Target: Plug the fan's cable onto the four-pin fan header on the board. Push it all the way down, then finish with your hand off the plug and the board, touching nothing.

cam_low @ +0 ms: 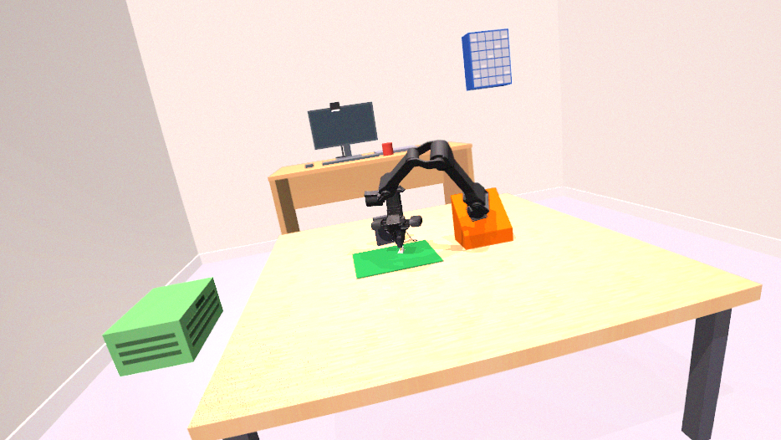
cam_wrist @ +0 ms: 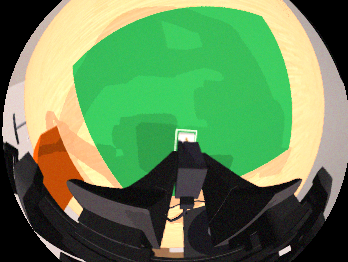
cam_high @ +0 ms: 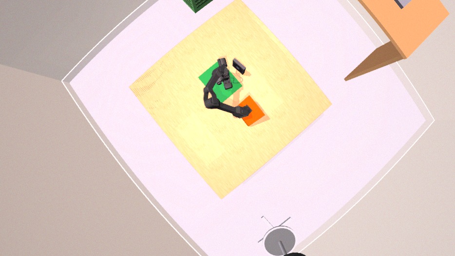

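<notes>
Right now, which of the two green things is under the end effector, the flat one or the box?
The flat green board on the table; the slotted green box sits on the floor, away from the end effector.

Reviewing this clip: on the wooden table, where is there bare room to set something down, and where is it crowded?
Bare wood runs from the green board to the table's near edge, and along the right side past the orange base block. It is crowded at the far end: the gripper, shut on the plug, hangs over the board, with the fan and block close by.

Table point(cam_low: 492, 328) with board point(cam_low: 382, 264), fan point(cam_high: 238, 65), pedestal point(cam_low: 494, 229)
</notes>
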Tool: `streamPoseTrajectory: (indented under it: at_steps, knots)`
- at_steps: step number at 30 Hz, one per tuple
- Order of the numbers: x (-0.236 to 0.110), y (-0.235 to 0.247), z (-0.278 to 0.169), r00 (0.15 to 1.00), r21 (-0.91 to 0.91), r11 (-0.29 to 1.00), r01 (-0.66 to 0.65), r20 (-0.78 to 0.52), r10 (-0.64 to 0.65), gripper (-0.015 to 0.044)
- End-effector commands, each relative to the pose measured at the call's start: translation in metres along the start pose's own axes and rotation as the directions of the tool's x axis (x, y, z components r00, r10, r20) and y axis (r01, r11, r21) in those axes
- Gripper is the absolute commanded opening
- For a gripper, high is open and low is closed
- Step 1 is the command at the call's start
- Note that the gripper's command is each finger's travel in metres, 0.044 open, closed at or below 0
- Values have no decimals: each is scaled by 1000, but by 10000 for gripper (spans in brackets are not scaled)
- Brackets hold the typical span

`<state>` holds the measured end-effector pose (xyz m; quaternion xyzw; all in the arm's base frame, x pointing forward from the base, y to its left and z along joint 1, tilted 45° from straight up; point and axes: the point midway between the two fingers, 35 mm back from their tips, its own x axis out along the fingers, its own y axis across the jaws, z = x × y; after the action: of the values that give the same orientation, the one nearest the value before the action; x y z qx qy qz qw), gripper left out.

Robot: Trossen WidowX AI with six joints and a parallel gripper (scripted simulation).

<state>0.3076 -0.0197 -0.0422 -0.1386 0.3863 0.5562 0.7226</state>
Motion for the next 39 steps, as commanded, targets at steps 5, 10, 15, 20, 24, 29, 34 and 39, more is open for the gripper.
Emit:
streamPoseTrajectory:
  at_steps: [5, 10, 15, 20, 24, 29, 34, 39]
  knots:
    - [2, 0, 0, 1000, 7, 1000, 0, 3, 0, 0]
    - [3, 0, 0, 1000, 7, 1000, 0, 3, 0, 0]
    - [6, 0, 0, 1000, 7, 1000, 0, 3, 0, 0]
    - [9, 0, 0, 1000, 7, 1000, 0, 4, 0, 0]
    - [12, 0, 0, 1000, 7, 1000, -1, 4, 0, 0]
    - [15, 0, 0, 1000, 7, 1000, -1, 4, 1, 0]
    - [18, 0, 0, 1000, 7, 1000, -1, 4, 1, 0]
    - [16, 0, 0, 1000, 1, 1000, 2, 1, -2, 53]
